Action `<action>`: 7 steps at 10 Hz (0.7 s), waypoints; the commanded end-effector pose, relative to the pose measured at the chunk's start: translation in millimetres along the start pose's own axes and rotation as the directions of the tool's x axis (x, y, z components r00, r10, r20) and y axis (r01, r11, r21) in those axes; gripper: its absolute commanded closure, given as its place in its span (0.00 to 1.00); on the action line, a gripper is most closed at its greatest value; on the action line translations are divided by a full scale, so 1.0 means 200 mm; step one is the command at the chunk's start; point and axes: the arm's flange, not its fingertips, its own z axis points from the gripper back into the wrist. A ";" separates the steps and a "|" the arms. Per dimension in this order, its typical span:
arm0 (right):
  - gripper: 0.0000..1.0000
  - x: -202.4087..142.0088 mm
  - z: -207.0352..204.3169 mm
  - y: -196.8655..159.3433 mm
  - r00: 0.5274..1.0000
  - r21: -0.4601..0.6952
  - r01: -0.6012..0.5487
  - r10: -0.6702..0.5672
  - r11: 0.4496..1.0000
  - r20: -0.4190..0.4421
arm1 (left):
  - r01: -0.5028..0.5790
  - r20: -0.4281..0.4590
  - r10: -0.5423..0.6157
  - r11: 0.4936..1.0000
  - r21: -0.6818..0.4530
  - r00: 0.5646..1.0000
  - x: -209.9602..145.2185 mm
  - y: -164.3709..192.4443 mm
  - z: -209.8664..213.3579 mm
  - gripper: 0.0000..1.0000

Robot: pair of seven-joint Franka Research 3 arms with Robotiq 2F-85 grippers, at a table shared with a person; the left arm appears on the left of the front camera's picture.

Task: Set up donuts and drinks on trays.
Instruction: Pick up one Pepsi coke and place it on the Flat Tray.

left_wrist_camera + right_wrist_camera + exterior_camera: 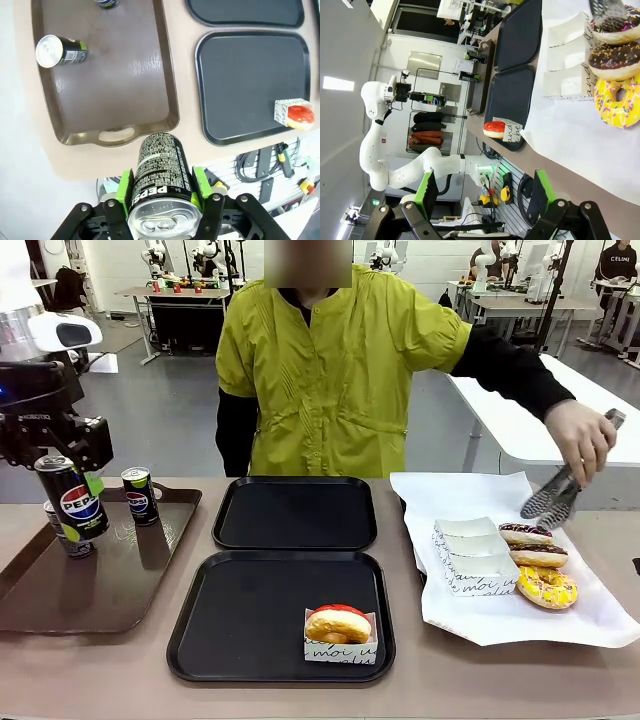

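Note:
My left gripper (pixel 74 482) is shut on a black Pepsi can (pixel 70 502), lifted above the brown tray (pixel 100 585). In the left wrist view the can (pixel 159 167) sits upright between the green pads (pixel 124 186) of that gripper (pixel 162 189). Two more cans (pixel 138 495) (pixel 68 540) stand on the brown tray. Two black trays lie mid-table: the far one (pixel 295 512) bare, the near one (pixel 250 615) carrying a red-iced donut (pixel 338 623) in a white box. My right gripper (pixel 485 195) hangs open above the table edge, nothing between its fingers.
A white paper sheet (pixel 500 605) at the right holds several white boxes (pixel 470 555) and three iced donuts (pixel 545 585). The person stands at the far side, one hand holding tongs (pixel 558 495) above those donuts.

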 end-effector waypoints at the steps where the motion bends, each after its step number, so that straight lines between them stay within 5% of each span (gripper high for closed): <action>1: 0.00 0.01 0.00 0.00 1.000 0.023 -0.022 0.022 0.999 0.016 | 0.031 -0.008 -0.031 1.000 0.000 0.999 0.00 -0.02 -0.01 1.00; 7: 0.00 0.01 0.00 0.00 1.000 0.023 -0.022 0.022 0.999 0.016 | 0.031 -0.008 -0.031 1.000 0.000 0.999 0.00 -0.02 -0.01 1.00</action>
